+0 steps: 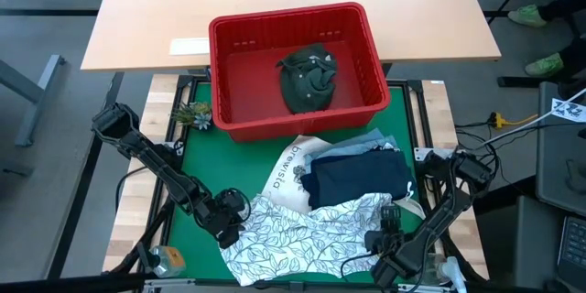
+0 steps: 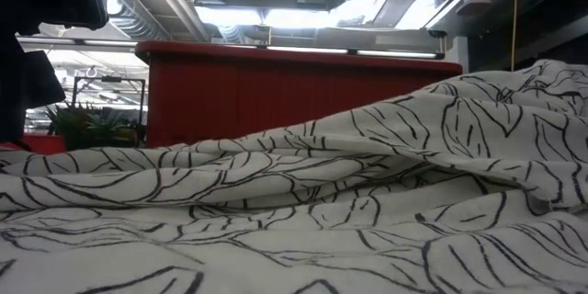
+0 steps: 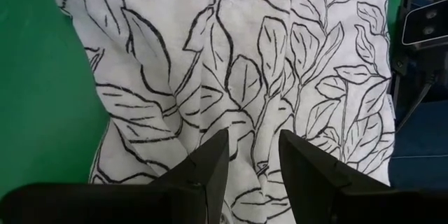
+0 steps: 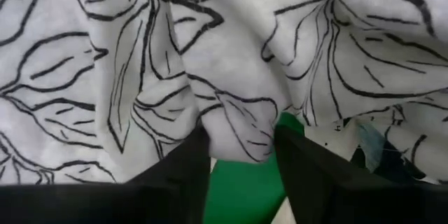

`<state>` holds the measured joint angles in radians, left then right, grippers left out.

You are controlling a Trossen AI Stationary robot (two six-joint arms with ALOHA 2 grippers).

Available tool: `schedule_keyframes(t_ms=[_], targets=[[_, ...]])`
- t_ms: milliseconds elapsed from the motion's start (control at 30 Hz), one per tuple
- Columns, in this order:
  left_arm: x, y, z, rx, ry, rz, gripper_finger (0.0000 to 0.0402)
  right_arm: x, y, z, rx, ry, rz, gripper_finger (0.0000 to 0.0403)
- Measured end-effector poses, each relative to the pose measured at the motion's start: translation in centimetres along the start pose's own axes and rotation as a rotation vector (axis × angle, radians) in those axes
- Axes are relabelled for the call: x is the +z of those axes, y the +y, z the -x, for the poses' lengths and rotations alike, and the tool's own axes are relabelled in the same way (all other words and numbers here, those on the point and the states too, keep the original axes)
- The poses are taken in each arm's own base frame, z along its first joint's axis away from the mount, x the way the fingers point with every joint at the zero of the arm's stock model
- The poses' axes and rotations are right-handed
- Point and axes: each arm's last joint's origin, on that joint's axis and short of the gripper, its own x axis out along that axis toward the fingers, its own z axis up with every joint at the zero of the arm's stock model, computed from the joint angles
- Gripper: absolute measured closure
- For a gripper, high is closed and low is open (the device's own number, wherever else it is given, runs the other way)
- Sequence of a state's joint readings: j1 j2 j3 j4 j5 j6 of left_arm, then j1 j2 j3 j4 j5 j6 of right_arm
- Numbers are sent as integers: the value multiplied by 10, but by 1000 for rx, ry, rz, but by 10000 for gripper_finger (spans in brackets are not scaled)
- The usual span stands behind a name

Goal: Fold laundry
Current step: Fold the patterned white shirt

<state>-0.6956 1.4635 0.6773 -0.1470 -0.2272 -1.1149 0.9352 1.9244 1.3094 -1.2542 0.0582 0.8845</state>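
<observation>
Closing right hand on leaf-print garment (image 1: 302, 229).

The white leaf-print cloth (image 2: 303, 211) fills the lower part of the low view and hides the table there. The top of the red basket (image 2: 294, 92) shows above it. In the high view, the white tote bag (image 1: 291, 176) lies partly under the navy garment (image 1: 359, 179), but its word shows in full. The light blue garment (image 1: 362, 144) peeks out at the pile's far edge. The leaf-print cloth ends just short of the bottom edge there.
</observation>
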Motion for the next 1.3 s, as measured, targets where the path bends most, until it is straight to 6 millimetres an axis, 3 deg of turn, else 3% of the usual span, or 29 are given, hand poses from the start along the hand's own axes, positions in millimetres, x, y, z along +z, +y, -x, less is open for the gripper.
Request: schedule_keyframes(t_ms=[300, 467, 633, 1033, 1167, 1300], targets=[[2, -5, 0, -49, -26, -19, 282, 0, -1, 0, -5, 3, 2, 391], [3, -5, 0, -50, -29, -18, 282, -4, -4, 5, 11, 26, 28, 375], [6, -7, 0, -41, -103, -44, 282, -8, -8, 15, 3, 65, 31, 395], [30, 7, -2, 122, -322, -100, 282, -7, -10, 43, 13, 57, 101, 393], [36, 14, -4, 158, -300, -99, 278, -7, -10, 43, 12, 58, 105, 385], [38, 21, -6, 144, -189, -82, 249, -7, -10, 43, 7, 63, 106, 392]])
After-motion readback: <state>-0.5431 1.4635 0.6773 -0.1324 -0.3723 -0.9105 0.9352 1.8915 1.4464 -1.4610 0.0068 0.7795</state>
